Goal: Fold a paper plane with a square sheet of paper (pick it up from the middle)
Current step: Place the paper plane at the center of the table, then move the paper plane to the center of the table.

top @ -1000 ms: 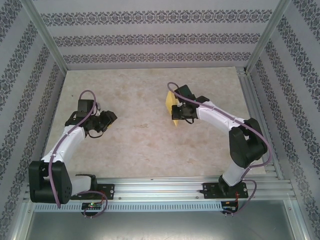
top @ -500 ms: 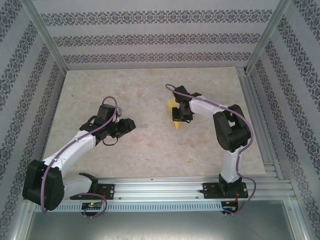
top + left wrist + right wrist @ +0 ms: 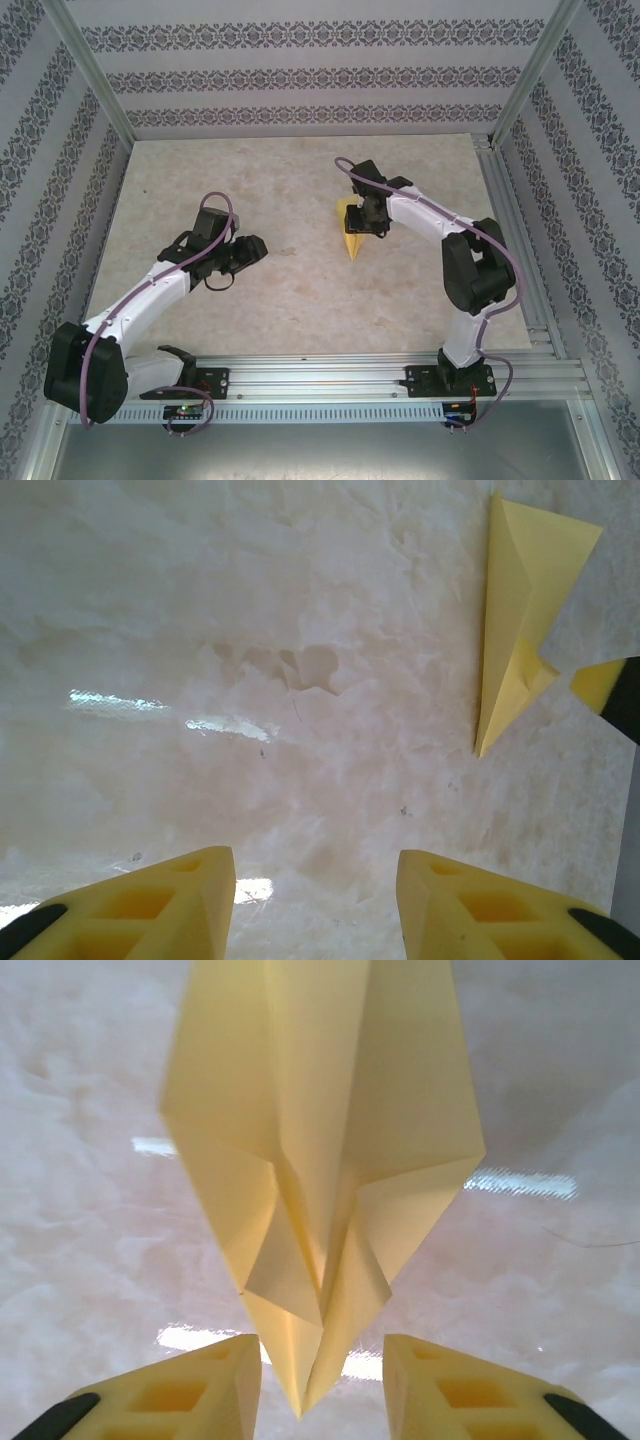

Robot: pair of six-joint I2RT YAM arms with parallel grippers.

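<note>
The right arm has swung its elbow outward since half a second ago and its claw has let go. The paper plane [image 3: 349,232], pinched and tilted before, now sits on the table [image 3: 280,180], right of centre. The left arm has hardly shifted in that time.

The table is a glossy, marbled beige slab with pale veining and bright glints of light. Around it stand walls with bands of dark floral print and a frame of ribbed aluminium rails. The arms are white shells with black joints and mauve cables.

The plane [image 3: 320,1160] is thin pale-yellow matte paper, a narrow dart. It has a sharp centre crease, two long wings and two small triangular flaps folded near its narrow end. In the left wrist view the plane [image 3: 515,610] is a slim wedge tapering to a fine tip, slightly crumpled on one edge.

The right gripper [image 3: 322,1345] stands with its jaws apart. The plane's pointed end runs into the gap, with bare table showing on either side of it. Its fingers [image 3: 180,1390] are yellow, blocky wedges with hollow cells.

In the overhead view the right gripper [image 3: 366,222] is partly over the plane. The left gripper [image 3: 250,250] hovers well apart from it, left of centre. In its own view the left gripper [image 3: 315,865] also has its jaws apart, with nothing between them.
</note>
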